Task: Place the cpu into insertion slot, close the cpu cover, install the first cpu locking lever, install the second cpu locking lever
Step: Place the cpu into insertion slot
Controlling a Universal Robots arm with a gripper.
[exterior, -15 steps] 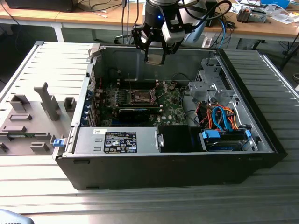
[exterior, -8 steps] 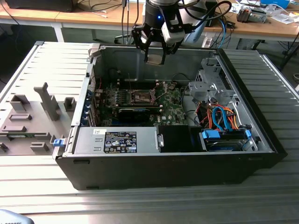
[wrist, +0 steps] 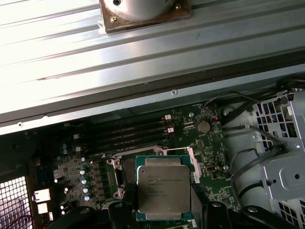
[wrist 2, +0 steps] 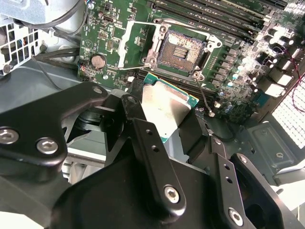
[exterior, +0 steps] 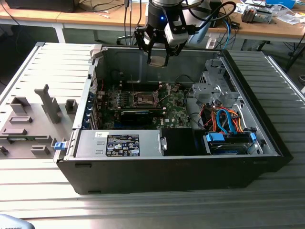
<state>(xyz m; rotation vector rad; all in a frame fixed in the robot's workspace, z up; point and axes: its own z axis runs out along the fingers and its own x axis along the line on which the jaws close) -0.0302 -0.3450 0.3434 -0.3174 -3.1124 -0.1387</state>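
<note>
My gripper (exterior: 157, 56) hangs above the open computer case, shut on the cpu (exterior: 157, 60). In both wrist views the cpu (wrist 2: 167, 106) (wrist: 163, 186) is a flat square chip with a silvery top and a green edge, pinched at two opposite edges by the black fingers (wrist 2: 143, 133). The insertion slot (wrist 2: 181, 50) lies bare on the green motherboard (wrist 2: 102, 36), below and apart from the chip. Its cpu cover (wrist 2: 129, 44) stands swung open at one side. In the exterior view the insertion slot (exterior: 144, 99) sits mid-board, nearer the camera than the gripper.
The case walls (exterior: 119, 62) ring the board. A metal drive cage (exterior: 214, 83) with orange and blue cables (exterior: 224, 119) fills the exterior view's right. A power supply (exterior: 119, 143) lies at the front. A grey fixture tray (exterior: 33, 119) sits at the exterior view's left.
</note>
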